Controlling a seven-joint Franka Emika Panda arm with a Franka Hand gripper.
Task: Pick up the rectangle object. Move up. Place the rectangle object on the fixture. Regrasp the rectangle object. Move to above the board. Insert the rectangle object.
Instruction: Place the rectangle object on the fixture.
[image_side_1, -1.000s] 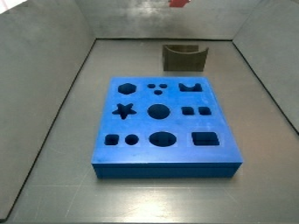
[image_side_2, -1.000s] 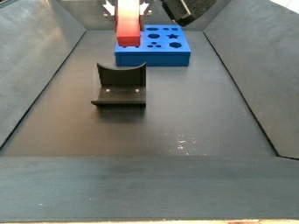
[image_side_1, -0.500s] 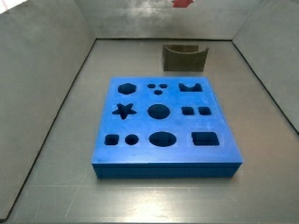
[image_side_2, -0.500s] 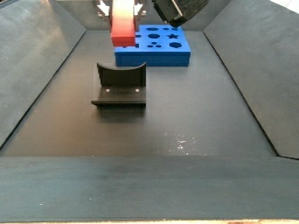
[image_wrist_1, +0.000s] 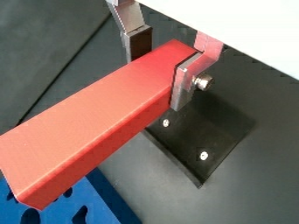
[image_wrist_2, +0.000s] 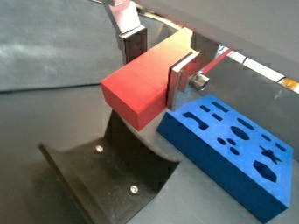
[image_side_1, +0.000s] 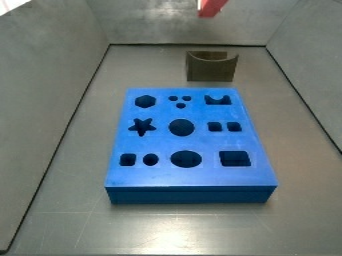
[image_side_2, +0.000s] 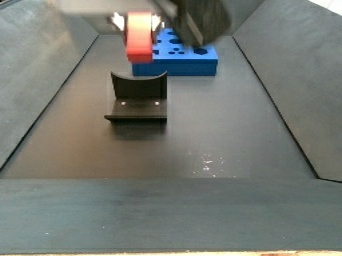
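My gripper (image_wrist_1: 162, 61) is shut on the red rectangle object (image_wrist_1: 100, 122), gripping it near one end between its silver fingers; it also shows in a wrist view (image_wrist_2: 158, 63). The block (image_side_2: 139, 42) hangs in the air just above and behind the dark fixture (image_side_2: 136, 98), apart from it. In a side view only the block's lower tip (image_side_1: 210, 7) shows at the top edge, above the fixture (image_side_1: 210, 66). The blue board (image_side_1: 187, 135) with its cut-out holes lies flat on the floor. The gripper (image_side_2: 142, 16) is blurred there.
Grey walls enclose the dark floor on the sides. The fixture's base plate (image_wrist_1: 205, 144) lies under the block. The board (image_wrist_2: 233, 149) sits close beside the fixture (image_wrist_2: 111, 175).
The gripper has come down with the red block, which now hangs lower and closer to the fixture. Board and fixture have not moved.
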